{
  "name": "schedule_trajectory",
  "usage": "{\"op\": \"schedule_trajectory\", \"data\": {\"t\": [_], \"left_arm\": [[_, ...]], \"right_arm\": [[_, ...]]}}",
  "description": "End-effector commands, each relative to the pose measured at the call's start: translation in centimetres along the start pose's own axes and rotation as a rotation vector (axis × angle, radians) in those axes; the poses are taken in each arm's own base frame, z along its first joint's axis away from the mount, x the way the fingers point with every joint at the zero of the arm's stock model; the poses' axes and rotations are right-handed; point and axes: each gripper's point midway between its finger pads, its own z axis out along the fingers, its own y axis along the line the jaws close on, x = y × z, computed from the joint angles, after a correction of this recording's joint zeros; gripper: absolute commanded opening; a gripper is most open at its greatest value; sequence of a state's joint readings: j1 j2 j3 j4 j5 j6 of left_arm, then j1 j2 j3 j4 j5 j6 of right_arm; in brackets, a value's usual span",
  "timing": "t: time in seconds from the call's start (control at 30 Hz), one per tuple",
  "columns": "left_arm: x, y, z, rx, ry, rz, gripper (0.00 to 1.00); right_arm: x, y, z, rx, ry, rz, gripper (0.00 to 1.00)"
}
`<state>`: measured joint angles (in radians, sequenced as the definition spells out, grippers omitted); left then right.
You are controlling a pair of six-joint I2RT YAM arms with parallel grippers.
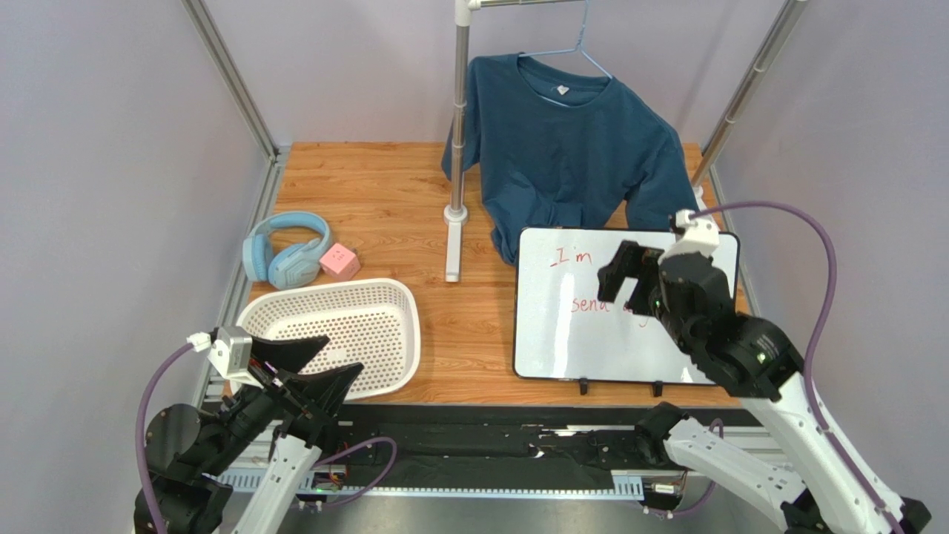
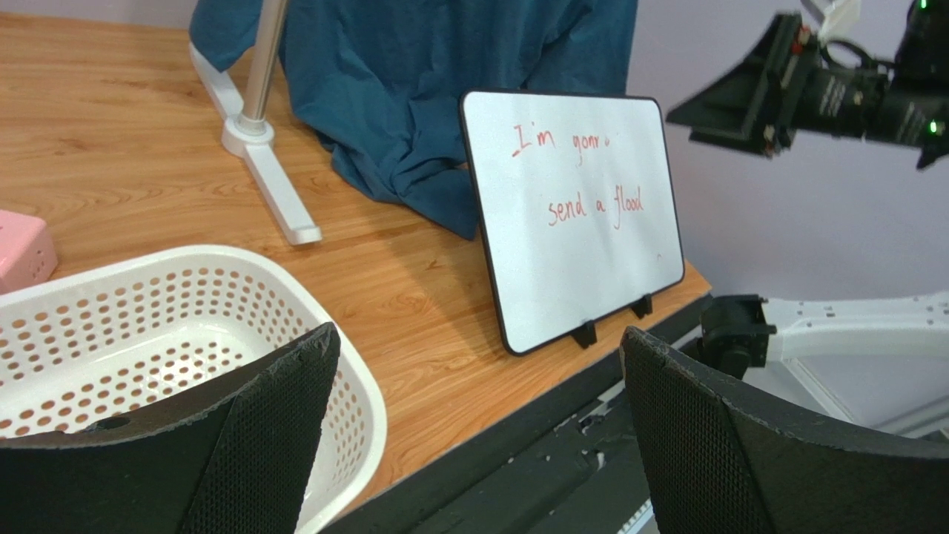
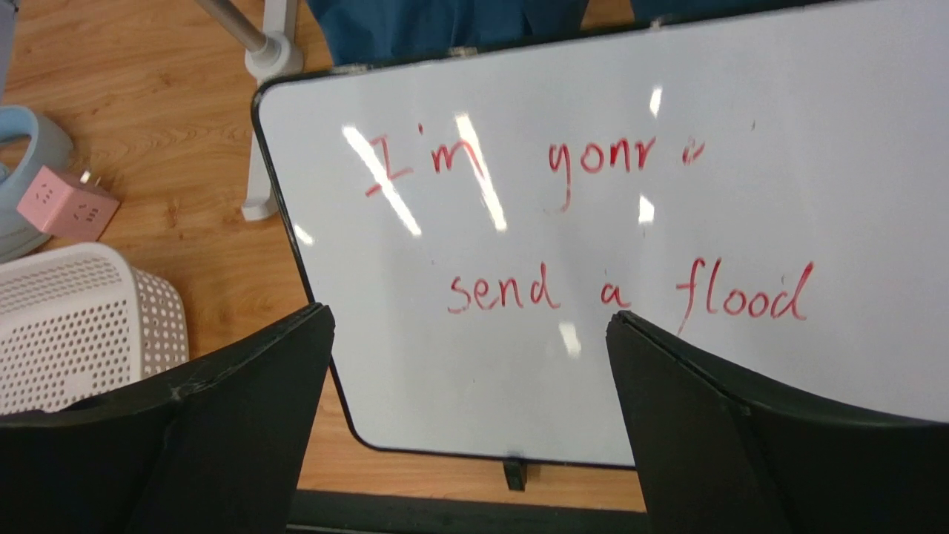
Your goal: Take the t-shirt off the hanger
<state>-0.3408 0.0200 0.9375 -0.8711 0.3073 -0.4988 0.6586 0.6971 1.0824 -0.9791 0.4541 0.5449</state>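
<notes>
The dark teal-blue t-shirt [image 1: 568, 145] hangs on the pale-blue wire hanger [image 1: 575, 47] from the rack at the back, its hem draped onto the table. Its lower part shows in the left wrist view [image 2: 412, 89] and a strip at the top of the right wrist view [image 3: 446, 25]. My left gripper [image 1: 318, 358] is open and empty over the near rim of the white basket, far from the shirt. My right gripper [image 1: 626, 270] is open and empty above the whiteboard, in front of the shirt's right sleeve.
A whiteboard [image 1: 568, 334] with red writing stands propped at the right. The grey rack pole [image 1: 459, 111] and its white foot [image 1: 453, 239] stand in the middle. A white perforated basket [image 1: 384, 295], blue headphones [image 1: 285, 249] and a pink cube [image 1: 340, 261] lie at the left.
</notes>
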Motion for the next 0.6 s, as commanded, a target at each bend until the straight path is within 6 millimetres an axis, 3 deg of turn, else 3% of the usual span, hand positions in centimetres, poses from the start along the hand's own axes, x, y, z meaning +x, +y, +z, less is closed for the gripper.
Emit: {"op": "schedule_trajectory", "data": {"t": [0.0, 0.03, 0.1, 0.23, 0.43, 0.57], "left_arm": [[0.4, -0.7, 0.7, 0.065, 0.044, 0.049, 1.0], [0.6, -0.8, 1.0, 0.073, 0.056, 0.055, 1.0], [0.9, -0.4, 1.6, 0.064, 0.082, 0.047, 0.99], [1.5, -0.3, 2.3, 0.071, 0.127, 0.039, 1.0], [1.7, -0.4, 2.4, 0.079, 0.139, 0.04, 1.0], [1.7, -0.7, 2.2, 0.097, 0.123, 0.056, 1.0]], "right_arm": [[-7.5, 2.5, 1.5, 0.046, -0.174, -0.096, 1.0], [-10.2, 3.2, 1.1, 0.048, -0.237, -0.106, 1.0], [-13.0, 3.2, 1.0, 0.105, -0.303, -0.119, 1.0], [-19.8, 4.1, 2.6, 0.156, -0.407, -0.122, 1.0], [-26.1, 5.3, 5.9, 0.147, -0.502, -0.348, 1.0], [-29.2, 5.9, 8.8, 0.014, -0.491, -0.341, 1.0]]}}
